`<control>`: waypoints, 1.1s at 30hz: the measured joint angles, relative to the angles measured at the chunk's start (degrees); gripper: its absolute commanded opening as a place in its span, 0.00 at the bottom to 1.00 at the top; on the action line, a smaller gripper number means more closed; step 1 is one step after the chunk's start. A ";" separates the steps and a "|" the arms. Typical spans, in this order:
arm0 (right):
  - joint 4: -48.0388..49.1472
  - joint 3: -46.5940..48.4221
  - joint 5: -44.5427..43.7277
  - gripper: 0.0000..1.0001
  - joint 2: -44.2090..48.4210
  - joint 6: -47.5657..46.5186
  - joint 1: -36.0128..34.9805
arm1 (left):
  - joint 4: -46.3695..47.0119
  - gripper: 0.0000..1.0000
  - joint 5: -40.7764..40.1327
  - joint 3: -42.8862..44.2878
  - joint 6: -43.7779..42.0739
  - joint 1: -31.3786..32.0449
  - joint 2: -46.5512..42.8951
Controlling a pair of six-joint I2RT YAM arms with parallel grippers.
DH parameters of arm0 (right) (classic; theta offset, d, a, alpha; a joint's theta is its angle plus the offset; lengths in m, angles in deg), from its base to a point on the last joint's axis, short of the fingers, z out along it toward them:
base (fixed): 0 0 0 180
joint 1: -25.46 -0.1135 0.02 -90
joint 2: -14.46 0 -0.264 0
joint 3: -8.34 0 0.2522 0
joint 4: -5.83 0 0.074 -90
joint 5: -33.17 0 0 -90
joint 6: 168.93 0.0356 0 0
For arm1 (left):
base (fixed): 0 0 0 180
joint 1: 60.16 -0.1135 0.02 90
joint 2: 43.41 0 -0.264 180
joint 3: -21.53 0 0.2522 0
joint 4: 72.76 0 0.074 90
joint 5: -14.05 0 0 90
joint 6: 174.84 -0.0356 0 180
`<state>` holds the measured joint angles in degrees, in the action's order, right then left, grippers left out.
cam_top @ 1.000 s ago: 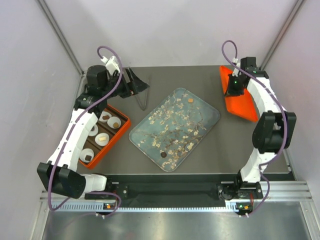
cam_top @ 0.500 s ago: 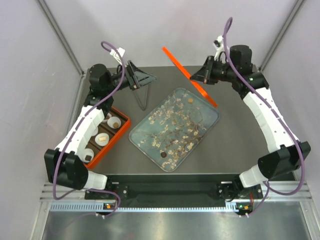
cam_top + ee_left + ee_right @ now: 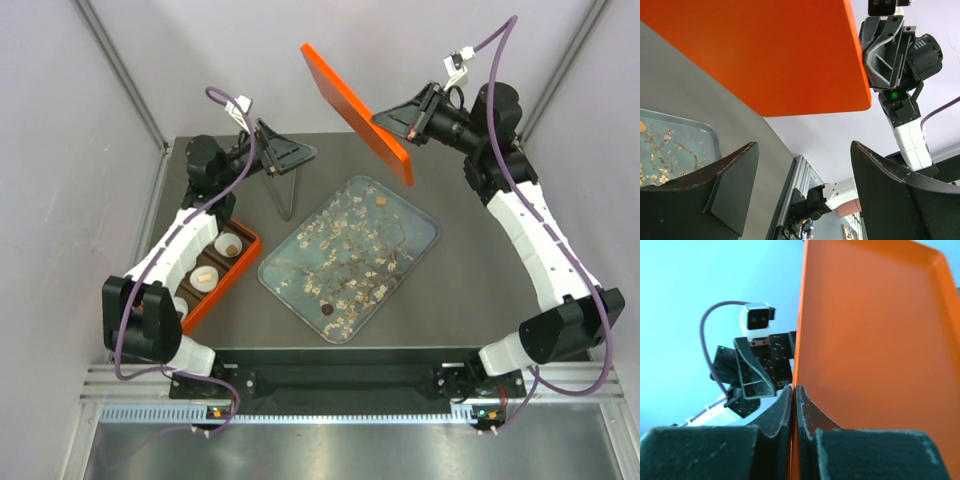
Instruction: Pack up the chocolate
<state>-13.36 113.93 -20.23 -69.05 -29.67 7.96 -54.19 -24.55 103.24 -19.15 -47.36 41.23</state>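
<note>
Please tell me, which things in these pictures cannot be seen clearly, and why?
- Top view: the left arm covers the near end of the box.
- Right wrist view: the lid fills the right half of the frame and hides the table.
- Left wrist view: the tray is cut off by the left edge; the box is out of frame.

3 plain pale lilac walls (image 3: 330,60) close in a dark grey tabletop (image 3: 460,290), with 2 slanting metal posts (image 3: 120,70) at the far corners and a silver rail (image 3: 340,410) and brushed metal plate (image 3: 350,455) along the near edge, under soft even light.
</note>
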 measured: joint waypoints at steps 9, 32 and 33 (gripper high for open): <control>9.68 -8.48 1.33 0.00 0.02 5.90 4.57 | 3.58 0.81 -0.33 -0.68 1.53 1.66 5.01; 24.35 -7.61 8.09 0.00 -3.91 20.83 16.68 | 35.85 0.80 -7.48 29.42 12.39 15.10 47.80; 24.65 -7.34 8.13 0.00 -3.91 21.29 16.68 | 36.06 0.80 -7.91 30.40 12.37 15.10 48.68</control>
<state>11.29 106.59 -12.10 -72.96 -8.39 24.64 -18.12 -32.47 133.64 -6.78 -32.26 89.90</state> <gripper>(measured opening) 0.012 0.795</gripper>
